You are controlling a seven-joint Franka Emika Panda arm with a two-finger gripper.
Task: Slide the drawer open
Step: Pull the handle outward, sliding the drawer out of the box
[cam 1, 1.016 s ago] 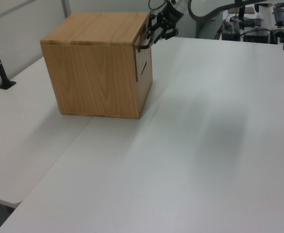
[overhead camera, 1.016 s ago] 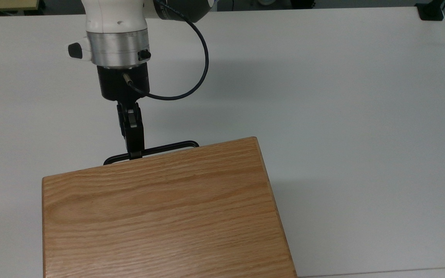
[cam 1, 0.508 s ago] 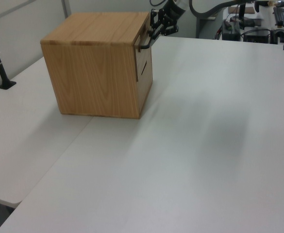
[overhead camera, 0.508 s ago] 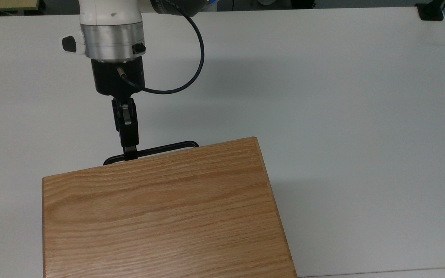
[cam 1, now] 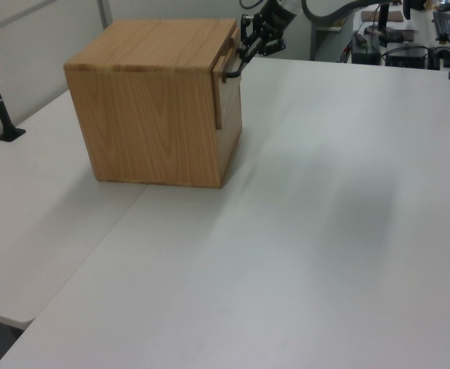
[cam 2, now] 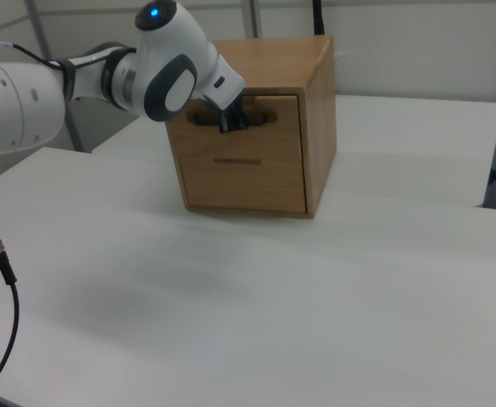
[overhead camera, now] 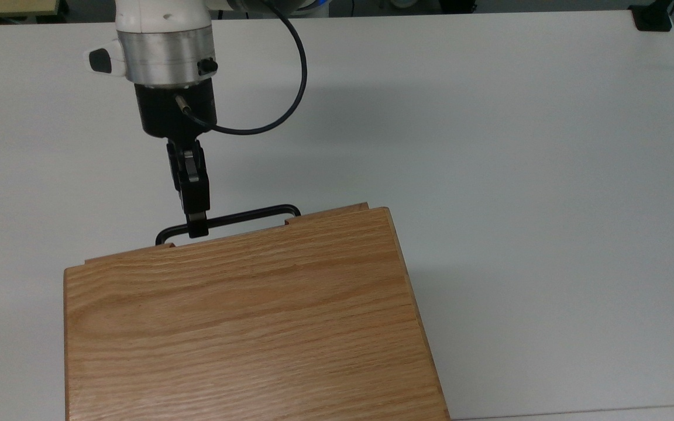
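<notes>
White counter (overhead camera: 489,146) carries an oak cabinet (overhead camera: 243,327) w/ the drawer (overhead camera: 325,211) at its top front, poking out a little past the cabinet's top panel. Hand (overhead camera: 196,227) is clamped on the drawer's black bar handle (overhead camera: 243,217), near the top view's left end of the bar.

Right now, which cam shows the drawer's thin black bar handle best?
The top view: the thin black metal bar handle lies almost fully exposed, with the hand shut on it off-centre, toward the top view's left. The left view shows it edge-on, as a short dark sliver. In the right view the gripper hides the middle of it.
</notes>
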